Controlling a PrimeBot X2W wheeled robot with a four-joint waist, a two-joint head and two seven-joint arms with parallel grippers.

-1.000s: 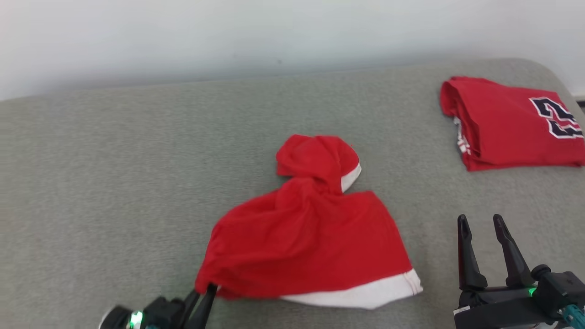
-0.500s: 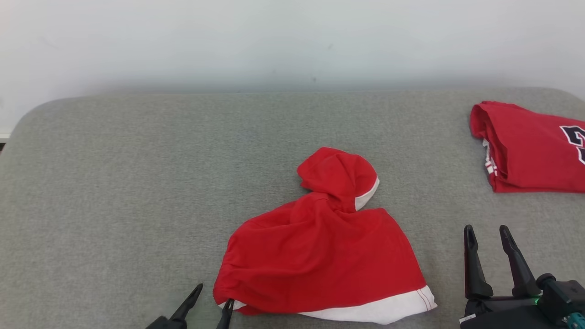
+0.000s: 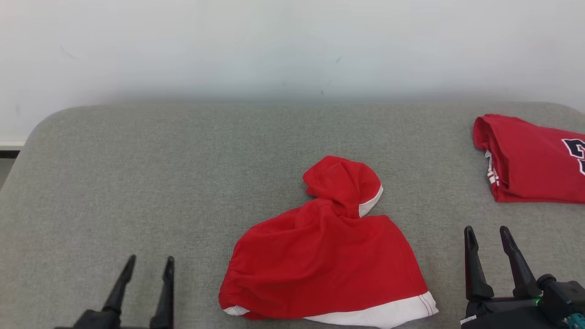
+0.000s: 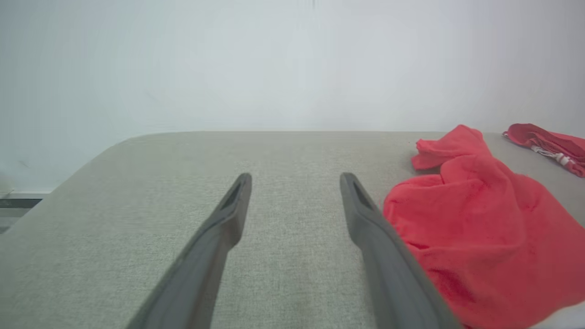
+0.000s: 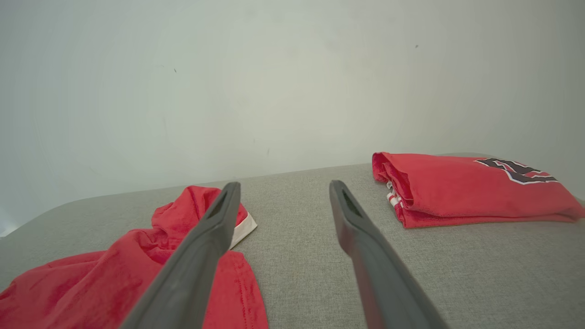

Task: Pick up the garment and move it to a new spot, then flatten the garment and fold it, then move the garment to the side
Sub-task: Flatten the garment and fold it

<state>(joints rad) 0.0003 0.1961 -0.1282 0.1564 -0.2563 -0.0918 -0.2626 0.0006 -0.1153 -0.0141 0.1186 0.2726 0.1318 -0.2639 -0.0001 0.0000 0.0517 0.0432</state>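
A crumpled red garment (image 3: 327, 260) with white trim lies bunched on the grey padded table (image 3: 137, 183), at centre toward the near edge. The left gripper (image 3: 151, 259) stands to its left, clear of the cloth, jaws spread and empty. The right gripper (image 3: 486, 228), on the garment's other side, is likewise spread and empty. A folded red jersey (image 3: 530, 160) rests at the far right.

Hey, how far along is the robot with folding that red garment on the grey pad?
The red garment lies bunched on the grey pad, so the placing looks done. Nothing is in hand: left gripper and right gripper are open, clear of it. Flattening, folding and moving it aside remain.
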